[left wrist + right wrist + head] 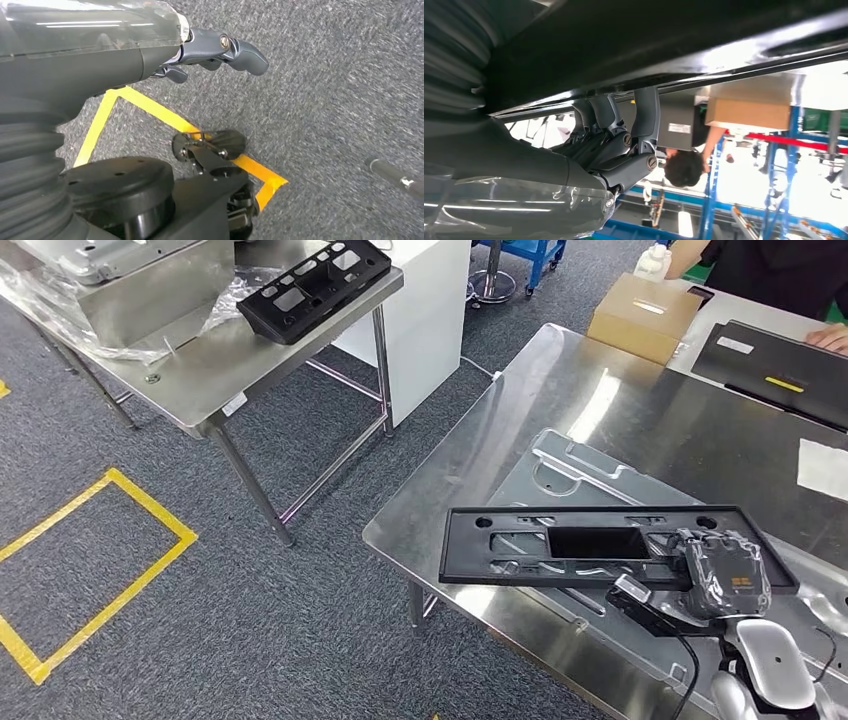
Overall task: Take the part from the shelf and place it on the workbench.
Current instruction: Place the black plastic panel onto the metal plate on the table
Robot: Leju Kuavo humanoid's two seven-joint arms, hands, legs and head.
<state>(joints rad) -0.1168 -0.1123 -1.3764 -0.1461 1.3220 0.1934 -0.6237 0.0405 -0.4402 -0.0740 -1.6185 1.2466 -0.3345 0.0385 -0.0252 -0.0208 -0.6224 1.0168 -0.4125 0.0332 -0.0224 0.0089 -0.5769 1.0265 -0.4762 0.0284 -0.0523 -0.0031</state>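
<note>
Head view shows my right hand [722,575] holding one end of the long black part [600,545]. Its fingers [644,120] are wrapped around the edge of the part, and I can see them hooked on it from the wrist camera too. The rest of the part reaches away from the fingers and lies low over a grey metal sheet [590,475] on the shiny table [480,430]. I cannot tell if the part is fully resting there or a little bit lifted.

My left hand [210,50] hangs down over the carpet [340,100]. Its fingers are a bit curled and hold nothing.

I think the part could tip or slide if I let go too soon, because I hold it only at one end and it is long. Smooth plastic on smooth metal will slip easily. It could also catch on the raised ribs of the metal sheet under it.

The part is flat, thin black plastic, a long frame with a window in the middle and small holes. The table is bright steel with rounded corners. A second black part [315,285] sits on another steel table, far from my fingers.
</note>
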